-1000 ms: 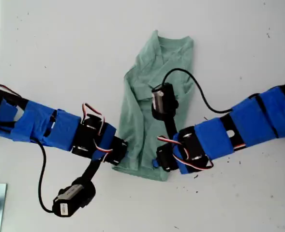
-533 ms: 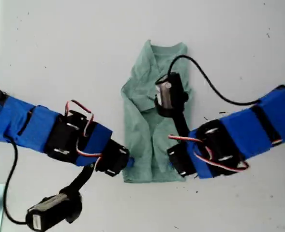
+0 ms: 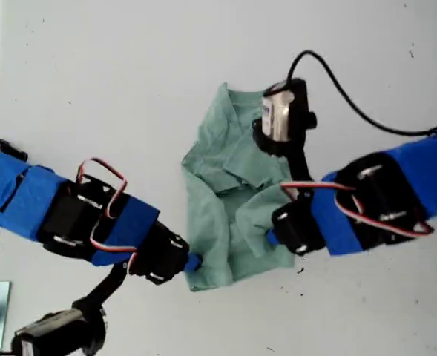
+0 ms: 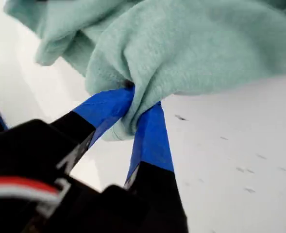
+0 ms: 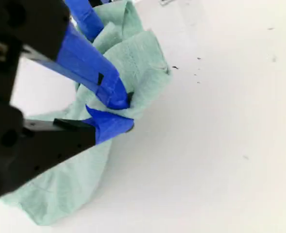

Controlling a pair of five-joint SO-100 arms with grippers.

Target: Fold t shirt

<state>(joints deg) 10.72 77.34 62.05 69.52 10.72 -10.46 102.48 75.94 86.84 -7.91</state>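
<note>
The t shirt (image 3: 237, 204) lies bunched near the middle of the white table (image 3: 92, 74). My first gripper (image 4: 133, 114) and my second gripper (image 5: 116, 111) each pinch a fold of it — both jaws clamped on cloth.

Bright, even light, faint shadows; the white table (image 3: 92, 81) glares (near washed out), wrist views soft.

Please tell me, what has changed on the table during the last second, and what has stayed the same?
Both arms lifted the t shirt's bottom edge off the table, so the cloth is now shorter and bunched. My first gripper and my second gripper each stay clamped on the cloth, nothing released. The neckline end stays on the white table.
</note>
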